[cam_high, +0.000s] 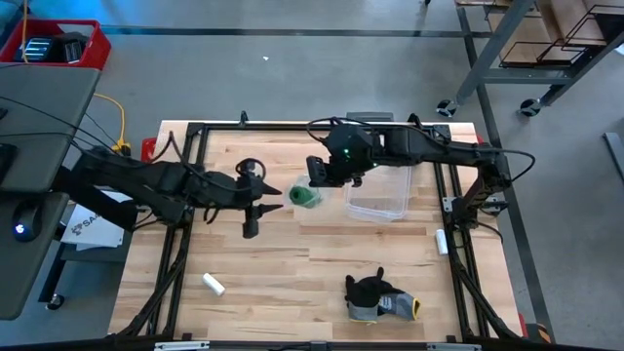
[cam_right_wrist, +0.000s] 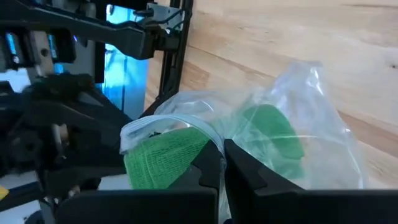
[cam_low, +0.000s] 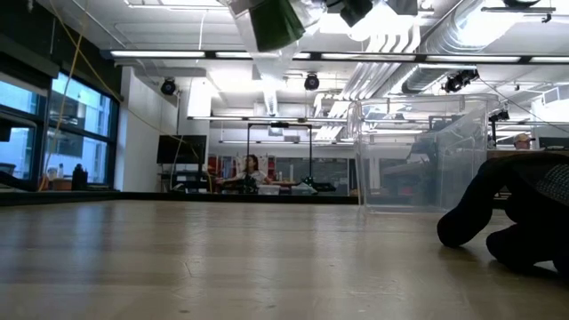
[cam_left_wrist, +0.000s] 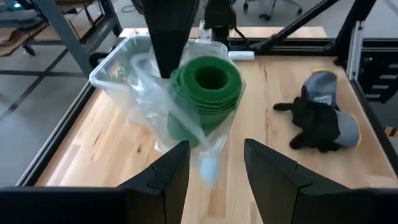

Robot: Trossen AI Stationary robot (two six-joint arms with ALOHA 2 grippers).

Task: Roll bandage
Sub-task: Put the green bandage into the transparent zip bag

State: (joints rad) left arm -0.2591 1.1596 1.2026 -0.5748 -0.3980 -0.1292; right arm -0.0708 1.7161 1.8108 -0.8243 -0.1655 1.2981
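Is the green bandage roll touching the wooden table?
Apart. The low view shows the bandage roll, in a clear bag pinched by the right gripper, hanging high above the table.

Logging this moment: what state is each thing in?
bandage: rolled, inside the plastic bag, held off the table.
plastic bag: pinched at its top by the right gripper.
left gripper: open, empty, facing the roll.
clear bin: upright on the table.
glove: lying on the table.
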